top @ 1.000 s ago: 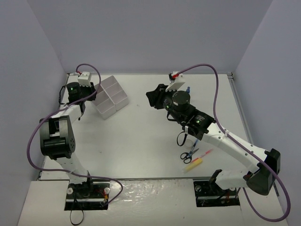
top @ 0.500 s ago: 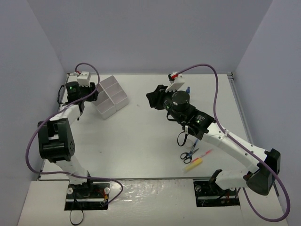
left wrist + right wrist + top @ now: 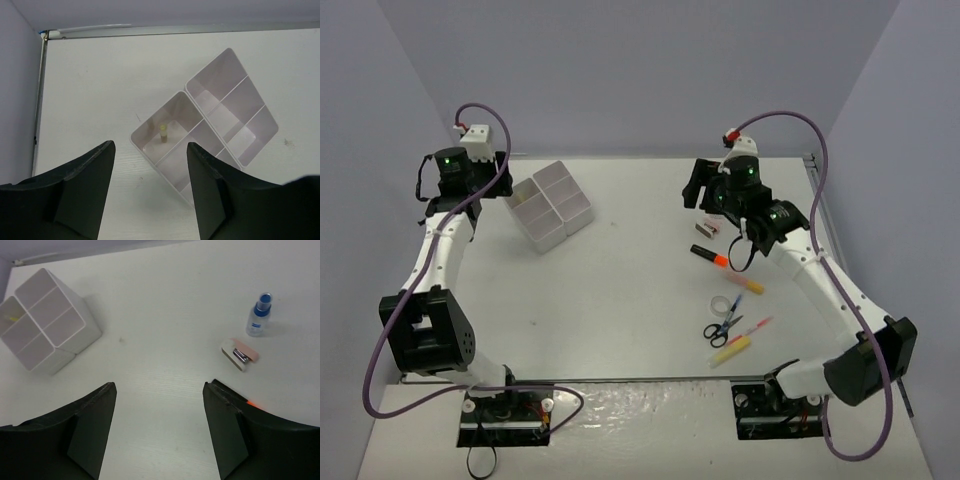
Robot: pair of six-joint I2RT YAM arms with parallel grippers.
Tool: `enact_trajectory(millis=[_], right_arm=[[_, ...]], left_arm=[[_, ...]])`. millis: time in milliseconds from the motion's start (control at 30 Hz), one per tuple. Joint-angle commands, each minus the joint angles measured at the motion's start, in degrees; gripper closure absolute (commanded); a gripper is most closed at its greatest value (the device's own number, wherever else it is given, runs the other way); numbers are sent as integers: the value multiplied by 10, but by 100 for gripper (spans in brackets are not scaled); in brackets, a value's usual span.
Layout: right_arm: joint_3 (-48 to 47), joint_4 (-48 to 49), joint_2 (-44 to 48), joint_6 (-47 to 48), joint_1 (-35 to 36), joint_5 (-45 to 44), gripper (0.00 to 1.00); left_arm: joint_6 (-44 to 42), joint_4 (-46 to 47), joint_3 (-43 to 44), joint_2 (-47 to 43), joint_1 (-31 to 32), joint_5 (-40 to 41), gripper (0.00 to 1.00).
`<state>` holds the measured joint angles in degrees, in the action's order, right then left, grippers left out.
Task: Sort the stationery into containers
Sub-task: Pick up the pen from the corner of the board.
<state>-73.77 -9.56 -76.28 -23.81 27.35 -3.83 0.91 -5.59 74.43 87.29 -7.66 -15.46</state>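
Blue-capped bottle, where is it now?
Right wrist view, right side: the blue-capped bottle stands upright on the table just beyond the small pink-and-white item, far from the white tray at left.

You're getting open table between the tray and right-side clutter; highlighter, tape roll, scissors are crowding that side.

L claw, R claw agape (both empty).

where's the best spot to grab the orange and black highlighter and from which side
Mid-barrel of the highlighter, from straight above, jaws across its narrow width: it lies flat on the table, so its long sides are probably easiest to pinch.
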Motion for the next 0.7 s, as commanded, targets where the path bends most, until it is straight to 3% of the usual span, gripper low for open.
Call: enact_trajectory(millis=[0, 400, 433, 467, 533, 567, 667], right_arm=[[-75, -141, -74, 61, -62, 56, 33], [-103, -207, -149, 139, -84, 41, 35], [-103, -212, -151, 142, -85, 40, 38], [-100, -219, -158, 154, -90, 38, 50], [-95, -229, -176, 179, -97, 21, 62], [-95, -238, -184, 188, -98, 18, 64], [-91, -252, -217, 214, -99, 14, 57]], left_arm=[[-26, -79, 65, -32, -2, -51, 43], [-50, -130, 67, -26, -17, -66, 41], [-50, -131, 67, -26, -18, -68, 41], [-49, -133, 66, -25, -18, -76, 41], [-39, -133, 63, -24, -18, -87, 41], [-30, -134, 60, -23, -18, -96, 41], [-17, -139, 55, -21, -18, -143, 41]])
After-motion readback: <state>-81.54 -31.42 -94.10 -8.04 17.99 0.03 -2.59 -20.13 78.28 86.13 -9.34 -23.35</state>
